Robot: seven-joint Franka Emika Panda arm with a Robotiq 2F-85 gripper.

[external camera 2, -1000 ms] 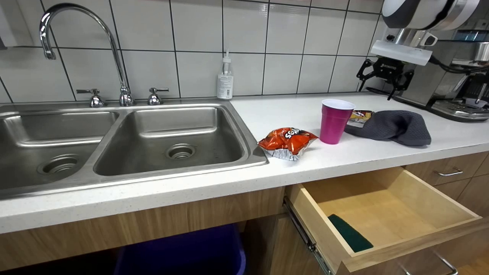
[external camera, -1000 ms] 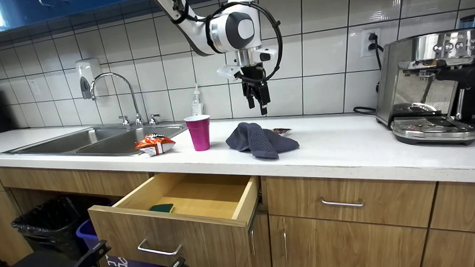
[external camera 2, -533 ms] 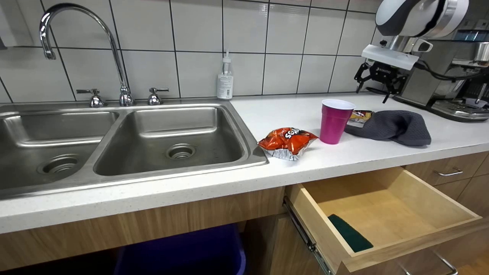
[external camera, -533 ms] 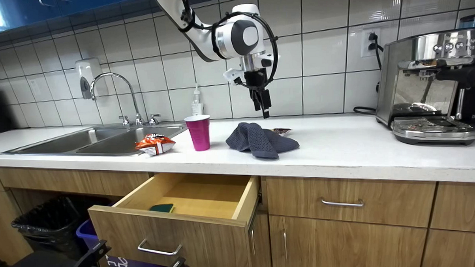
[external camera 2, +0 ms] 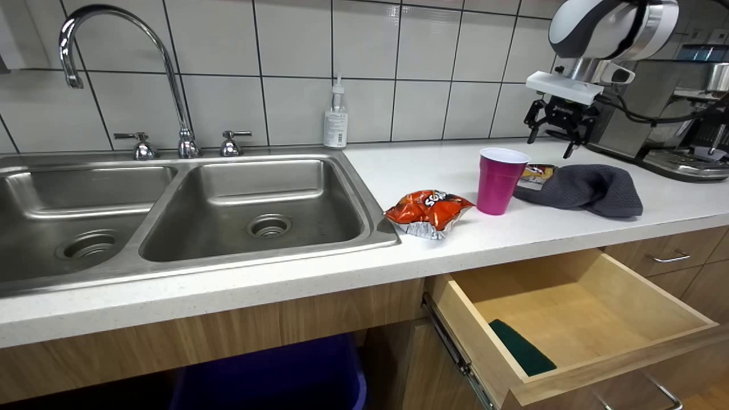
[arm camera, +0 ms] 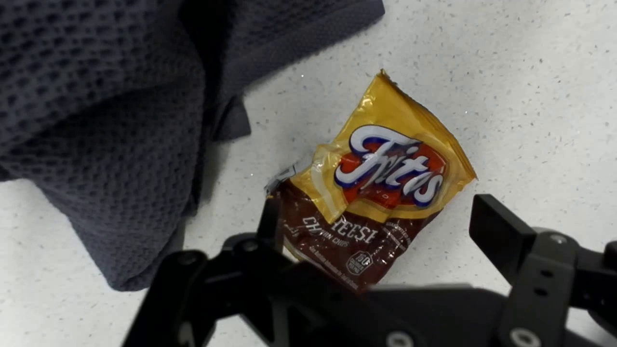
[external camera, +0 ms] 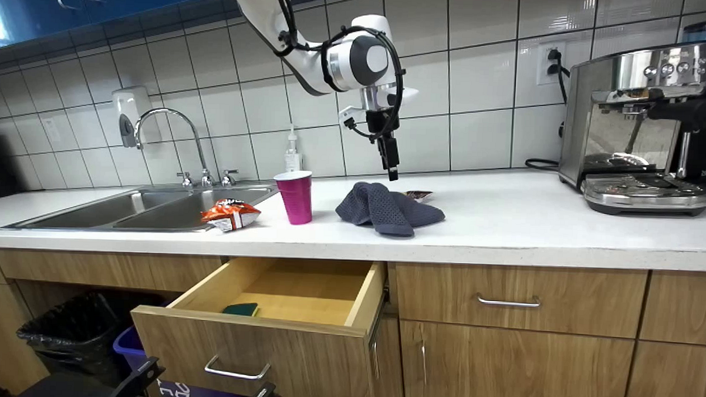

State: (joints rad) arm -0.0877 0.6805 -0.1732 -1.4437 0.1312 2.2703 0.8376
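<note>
- One Fritos bag [arm camera: 373, 187] on the counter [external camera: 505, 215], just off the far side of the dark cloth [external camera: 382, 208].
- Gripper [external camera 2: 550, 146] spread above it, holding nothing.
- Judged light, soft, slippery, perhaps crushable; best hold: gentle pinch across its middle, left and right edges.
</note>
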